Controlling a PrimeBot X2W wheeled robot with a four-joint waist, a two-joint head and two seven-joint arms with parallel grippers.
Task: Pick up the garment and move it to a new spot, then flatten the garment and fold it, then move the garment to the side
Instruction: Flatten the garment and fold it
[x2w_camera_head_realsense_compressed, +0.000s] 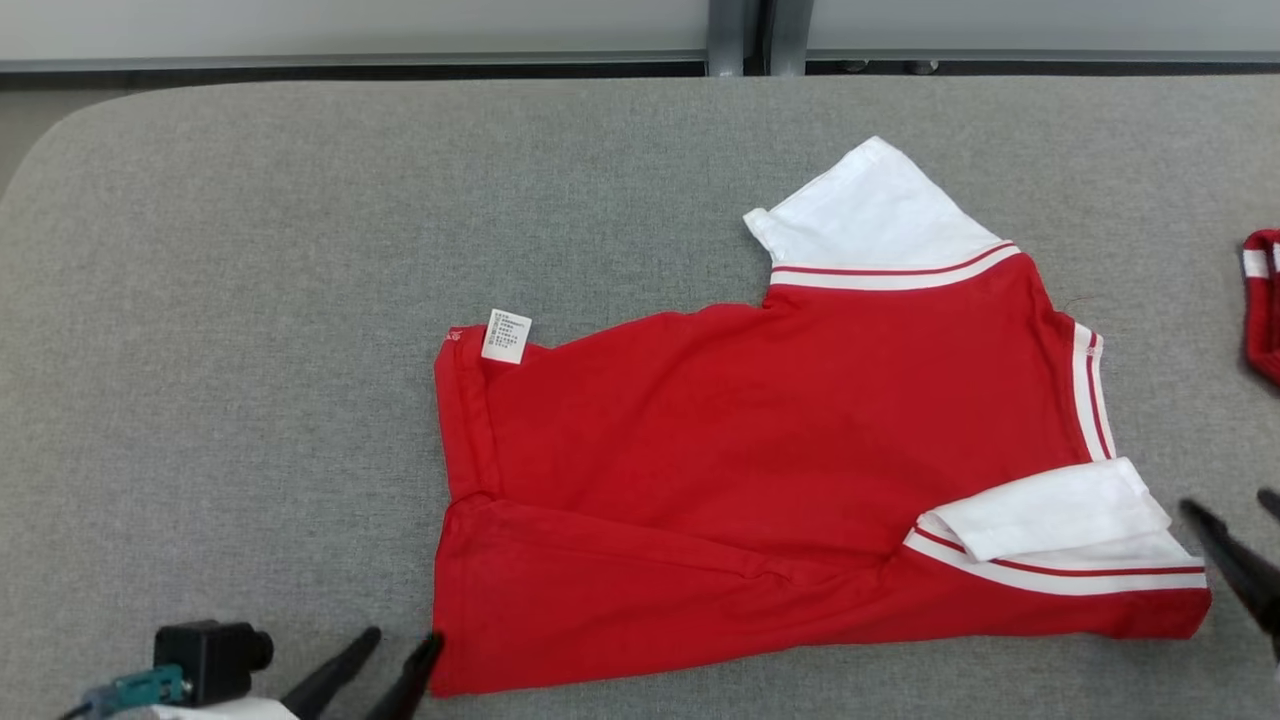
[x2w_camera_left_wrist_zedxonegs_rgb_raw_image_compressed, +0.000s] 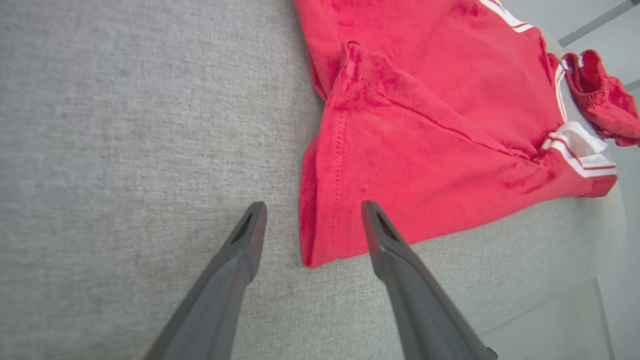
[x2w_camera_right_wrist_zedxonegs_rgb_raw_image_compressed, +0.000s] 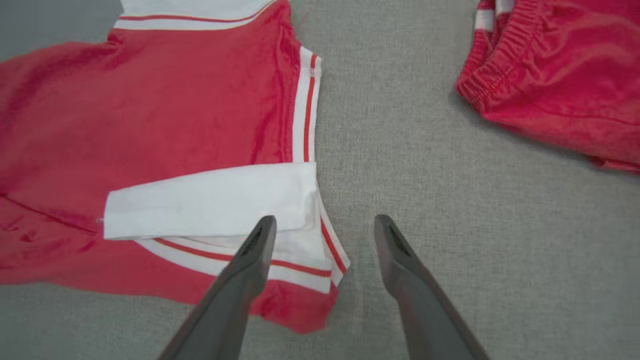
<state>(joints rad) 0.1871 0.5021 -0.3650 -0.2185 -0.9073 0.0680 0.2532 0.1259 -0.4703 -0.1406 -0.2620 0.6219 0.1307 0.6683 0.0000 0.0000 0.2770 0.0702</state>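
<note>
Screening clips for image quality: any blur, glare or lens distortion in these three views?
Head view: even light, no glare, red shirt sharp. Left wrist view: shirt looks washed-out pink, table edge bends with the wide lens, left claw slightly soft. Right wrist view: right claw slightly soft, fabric weave clear.

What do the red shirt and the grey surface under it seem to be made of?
Red shirt: a soft knit, likely cotton jersey, matte; it creases softly and shows stitched hems. Grey surface: looks like woven or felt-like fabric covering, matte, with fine heathered grain; exact fibre unclear.
</note>
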